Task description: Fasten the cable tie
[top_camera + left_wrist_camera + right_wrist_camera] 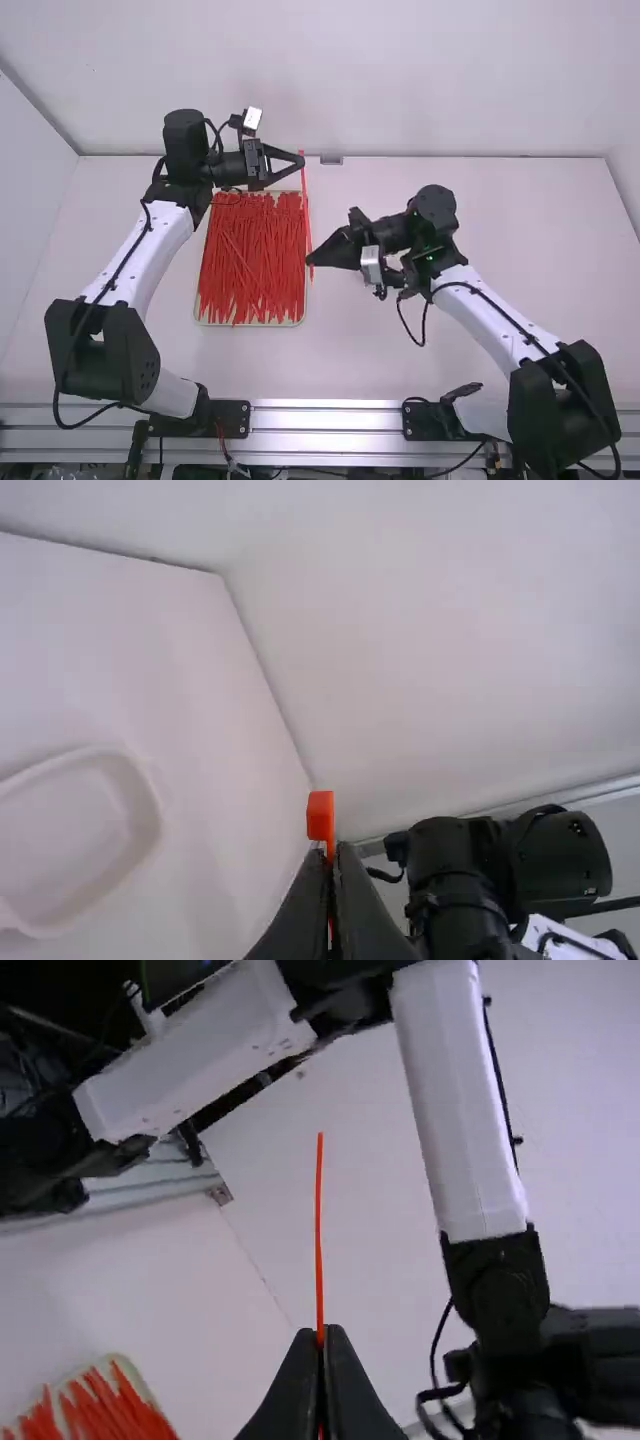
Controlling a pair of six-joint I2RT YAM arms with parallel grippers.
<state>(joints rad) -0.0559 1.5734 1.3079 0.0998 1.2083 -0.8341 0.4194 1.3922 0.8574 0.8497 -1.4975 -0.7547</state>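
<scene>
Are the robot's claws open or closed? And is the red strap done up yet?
cable tie: straight, stretched between both grippers, not looped or fastened.
left gripper: shut on the cable tie's head end.
right gripper: shut on its thin tail.
tray: lying flat, full of loose red ties.

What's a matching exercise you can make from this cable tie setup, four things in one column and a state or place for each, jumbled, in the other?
Things:
1 left jaws
2 right jaws
3 loose ties
4 held tie

States or places:
A piled on the tray
B shut near the tie's thin tail
C stretched between both jaws
D shut just behind the tie's square head

Pairs: 1-D, 2-B, 3-A, 4-C.
</scene>
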